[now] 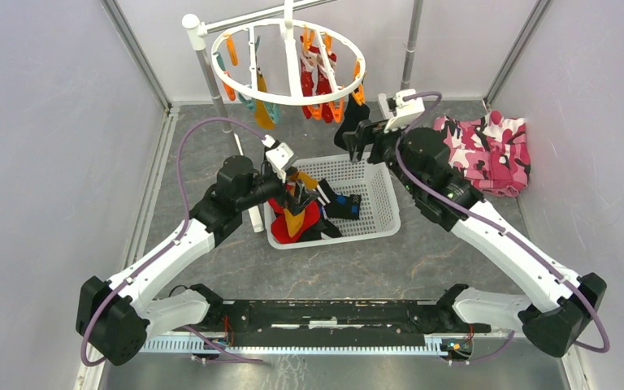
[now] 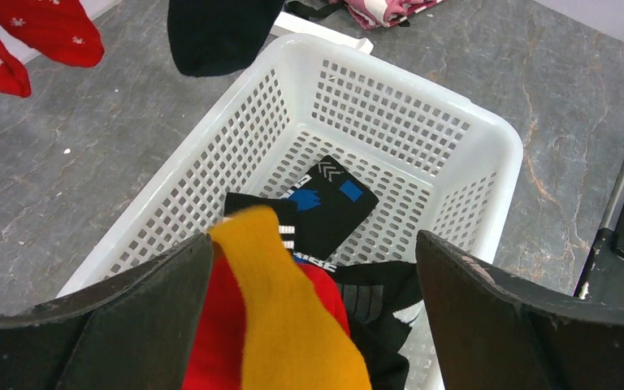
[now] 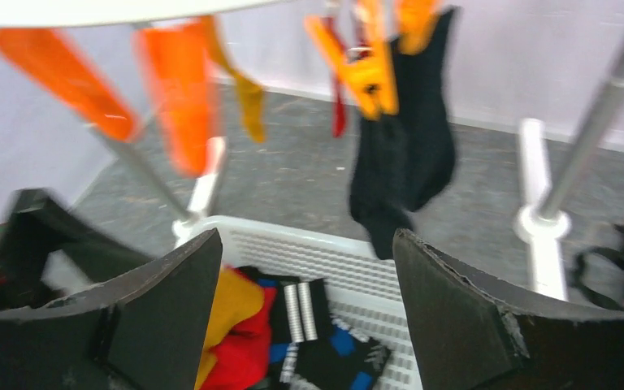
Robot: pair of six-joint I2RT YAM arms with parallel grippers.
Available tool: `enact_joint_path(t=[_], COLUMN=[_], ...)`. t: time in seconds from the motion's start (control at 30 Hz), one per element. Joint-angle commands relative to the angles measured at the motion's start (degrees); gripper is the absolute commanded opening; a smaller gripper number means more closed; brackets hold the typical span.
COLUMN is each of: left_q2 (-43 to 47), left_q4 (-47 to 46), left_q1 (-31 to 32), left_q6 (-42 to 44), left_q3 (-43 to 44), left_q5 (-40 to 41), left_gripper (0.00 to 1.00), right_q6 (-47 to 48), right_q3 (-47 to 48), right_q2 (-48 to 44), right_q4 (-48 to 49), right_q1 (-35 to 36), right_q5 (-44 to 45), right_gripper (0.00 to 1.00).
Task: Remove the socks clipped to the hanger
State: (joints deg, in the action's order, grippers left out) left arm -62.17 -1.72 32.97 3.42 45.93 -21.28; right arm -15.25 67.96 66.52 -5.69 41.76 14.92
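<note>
Over the basket point(image 2: 422, 89), the left gripper point(image 2: 313, 244) is hanging wide, the mustard sock point(image 2: 292, 325) lying loose between its jaws. At the hanger point(image 1: 292, 65), the right gripper point(image 3: 307, 244) is gaping wide before the clipped black sock point(image 3: 402, 162). In this blurred view it is perhaps risking catching the orange clip point(image 3: 370, 73), tugging the hanger.
</note>
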Motion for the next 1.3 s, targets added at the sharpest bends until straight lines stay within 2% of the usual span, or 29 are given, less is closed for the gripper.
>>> enact_joint_path(t=[0.0,0.13,0.33,0.43,0.6,0.77,0.97,1.27], left_q2=[1.23,0.01,-1.46,-0.95,1.81,3.86,3.52,1.22], left_q4=[-1.38,-0.93,1.33,3.25,-0.74,-2.57,-2.68,-5.66], left_q1=[0.08,0.08,0.00,-0.77,-5.06,-5.11,-5.20,-5.79], left_q6=[2.18,4.82,9.98,8.46,-5.31,-5.56,-5.05,-8.02], left_q3=[0.22,0.91,2.33,1.86,1.06,-0.50,0.32,2.91], left_q5=[-0.64,0.53,-2.17,-4.17,-11.41,-13.06,-12.87,-13.44], left_gripper=[1.00,1.00,1.00,1.00,1.00,1.00,1.00,1.00], right_q6=[1.84,7.33,9.64,7.61,4.96,3.36,-0.25,-2.10], right_q3=[-2.84,-0.89,3.55,4.28,-1.15,-4.29,-8.75,-12.81], right_q2=[0.70,6.93,14.81,16.89,14.47,11.61,7.32,-0.15], right_q4=[0.43,2.75,8.28,10.30,16.85,18.78,19.18,14.66], right_q1=[-7.44,-12.64,-14.24,-14.95,-14.84,-14.87,-14.54,-7.72], right_q5=[-0.96,-8.75,-12.82,-17.24,-18.50,-21.58,-26.29,-27.89], right_gripper=[0.84,0.83,0.69,0.51,0.27,0.02,0.00,0.00])
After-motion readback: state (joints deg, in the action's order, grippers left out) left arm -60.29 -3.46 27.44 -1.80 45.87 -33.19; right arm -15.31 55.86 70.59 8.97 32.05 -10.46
